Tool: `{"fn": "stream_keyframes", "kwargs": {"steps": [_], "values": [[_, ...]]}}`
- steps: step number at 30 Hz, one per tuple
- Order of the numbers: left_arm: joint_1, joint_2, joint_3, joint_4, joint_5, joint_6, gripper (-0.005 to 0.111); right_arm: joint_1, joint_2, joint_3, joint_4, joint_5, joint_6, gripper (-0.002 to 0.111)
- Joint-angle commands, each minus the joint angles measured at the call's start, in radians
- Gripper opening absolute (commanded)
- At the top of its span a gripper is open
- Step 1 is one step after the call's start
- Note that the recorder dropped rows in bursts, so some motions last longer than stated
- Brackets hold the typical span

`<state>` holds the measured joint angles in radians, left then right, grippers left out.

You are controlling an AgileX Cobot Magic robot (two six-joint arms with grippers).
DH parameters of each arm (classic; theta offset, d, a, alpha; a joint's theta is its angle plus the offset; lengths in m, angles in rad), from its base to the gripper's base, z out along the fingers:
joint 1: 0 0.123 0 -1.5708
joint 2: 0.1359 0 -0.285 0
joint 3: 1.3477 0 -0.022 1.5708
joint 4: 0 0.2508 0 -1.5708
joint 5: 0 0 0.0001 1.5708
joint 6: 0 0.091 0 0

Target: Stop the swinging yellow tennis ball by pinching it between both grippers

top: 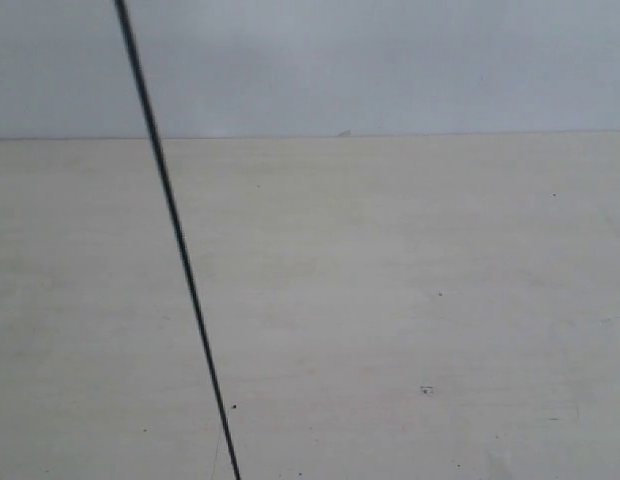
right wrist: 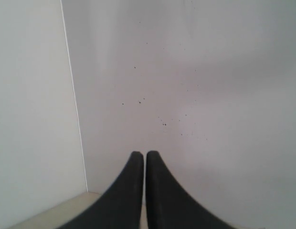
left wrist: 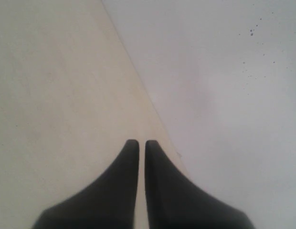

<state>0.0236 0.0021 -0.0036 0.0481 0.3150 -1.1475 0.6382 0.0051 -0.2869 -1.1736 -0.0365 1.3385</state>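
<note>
Exterior view: thin black cord (top: 177,235) drawn straight, long axis steeply slanted, running from the top edge at upper left down to the bottom edge left of centre. Seen against a pale surface (top: 410,300) and grey wall (top: 390,60). Yellow tennis ball outside the frame here and in both wrist views; position cannot be told.

Left wrist view: left claw (left wrist: 142,143) closed, jaws parallel with only a hairline slit between, gripping nothing. Pointed along the line where surface meets wall.

Right wrist view: right claw (right wrist: 141,155) likewise closed and empty, aimed at the speckled wall.
</note>
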Motion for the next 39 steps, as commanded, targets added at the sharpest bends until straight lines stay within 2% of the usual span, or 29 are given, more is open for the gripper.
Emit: {"fn": "stream_keyframes", "kwargs": {"steps": [1, 4, 5, 8, 9, 12, 15, 39], "values": [[0.003, -0.002, 0.004, -0.007, -0.007, 0.012, 0.005, 0.000, -0.005, -0.005, -0.004, -0.003, -0.005, 0.000], [0.003, -0.002, 0.004, -0.007, -0.007, 0.116, 0.005, 0.000, -0.005, -0.005, -0.004, -0.003, -0.005, 0.000], [0.003, -0.002, 0.004, -0.007, -0.007, 0.196, 0.005, 0.000, -0.005, -0.005, -0.004, -0.003, -0.005, 0.000], [0.003, -0.002, 0.004, -0.007, -0.007, 0.528, 0.005, 0.000, -0.005, -0.005, -0.004, -0.003, -0.005, 0.000], [0.003, -0.002, 0.004, -0.007, -0.007, 0.705, 0.005, 0.000, -0.005, -0.005, -0.004, -0.003, -0.005, 0.000], [0.003, -0.002, 0.004, -0.007, -0.007, 1.099, 0.005, 0.000, -0.005, -0.005, -0.004, -0.003, -0.005, 0.000], [0.003, -0.002, 0.004, -0.007, -0.007, 1.288, 0.005, 0.000, -0.005, -0.005, -0.004, 0.002, -0.005, 0.000], [0.003, -0.002, 0.004, -0.007, -0.005, 1.321, 0.005, 0.000, -0.005, -0.005, -0.004, 0.011, -0.005, 0.000]]}}
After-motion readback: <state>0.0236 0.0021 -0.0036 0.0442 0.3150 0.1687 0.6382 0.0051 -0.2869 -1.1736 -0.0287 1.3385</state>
